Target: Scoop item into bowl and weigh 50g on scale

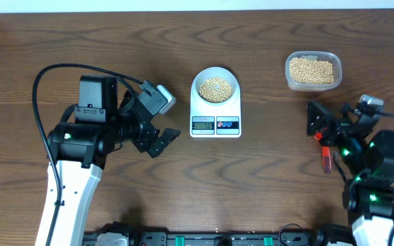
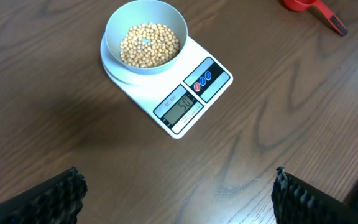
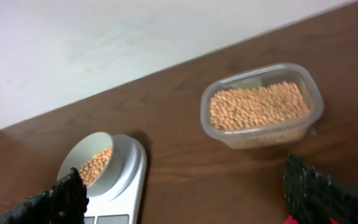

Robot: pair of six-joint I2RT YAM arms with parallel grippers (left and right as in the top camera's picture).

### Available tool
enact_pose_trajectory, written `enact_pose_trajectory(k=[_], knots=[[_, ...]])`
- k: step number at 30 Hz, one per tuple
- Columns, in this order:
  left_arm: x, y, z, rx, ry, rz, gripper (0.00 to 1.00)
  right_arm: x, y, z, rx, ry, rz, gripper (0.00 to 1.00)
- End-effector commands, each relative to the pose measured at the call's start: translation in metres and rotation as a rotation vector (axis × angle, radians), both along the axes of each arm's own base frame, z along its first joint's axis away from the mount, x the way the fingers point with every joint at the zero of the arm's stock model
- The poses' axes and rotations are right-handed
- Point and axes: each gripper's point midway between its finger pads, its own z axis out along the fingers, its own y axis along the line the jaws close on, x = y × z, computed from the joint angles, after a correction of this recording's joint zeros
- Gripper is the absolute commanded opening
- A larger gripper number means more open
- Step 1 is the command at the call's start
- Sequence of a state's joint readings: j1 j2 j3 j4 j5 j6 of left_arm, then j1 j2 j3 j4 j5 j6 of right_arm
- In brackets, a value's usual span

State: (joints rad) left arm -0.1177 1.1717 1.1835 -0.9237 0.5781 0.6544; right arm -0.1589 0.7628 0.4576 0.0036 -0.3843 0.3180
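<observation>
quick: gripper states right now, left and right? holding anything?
Left gripper: open, holding nothing.
Right gripper: open, holding nothing.

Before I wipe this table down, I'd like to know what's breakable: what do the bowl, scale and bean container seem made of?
The bowl looks like smooth pale plastic or glazed ceramic; its soft sheen leaves that open. The scale seems moulded white plastic, semi-gloss. The container is thin clear plastic: the beans show through its walls.
</observation>
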Motion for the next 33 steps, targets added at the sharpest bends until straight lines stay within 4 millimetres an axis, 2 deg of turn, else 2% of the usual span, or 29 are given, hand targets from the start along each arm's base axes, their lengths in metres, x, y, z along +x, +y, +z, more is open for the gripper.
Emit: enact_pose_trajectory(k=[1,10,18,25,33], knots=[[0.003,-0.001,0.011,-0.018,-0.021,-0.001,0.98,-0.007,0.004,0.019,-0.093,-0.061,-0.032,0.99],[0.003,-0.001,0.011,-0.018,-0.021,-0.001,0.98,-0.031,0.017,0.018,-0.161,-0.146,-0.075,0.99],[0.003,-0.001,0.011,-0.018,-0.021,-0.001,0.98,-0.052,0.016,0.006,-0.148,-0.267,-0.103,0.99],[0.003,-0.001,0.011,-0.018,-0.021,-0.001,0.98,-0.06,0.015,-0.008,-0.13,-0.356,-0.113,0.99],[0.003,-0.001,0.011,-0.018,-0.021,-0.001,0.98,-0.061,0.013,-0.025,-0.133,-0.344,-0.118,0.99]])
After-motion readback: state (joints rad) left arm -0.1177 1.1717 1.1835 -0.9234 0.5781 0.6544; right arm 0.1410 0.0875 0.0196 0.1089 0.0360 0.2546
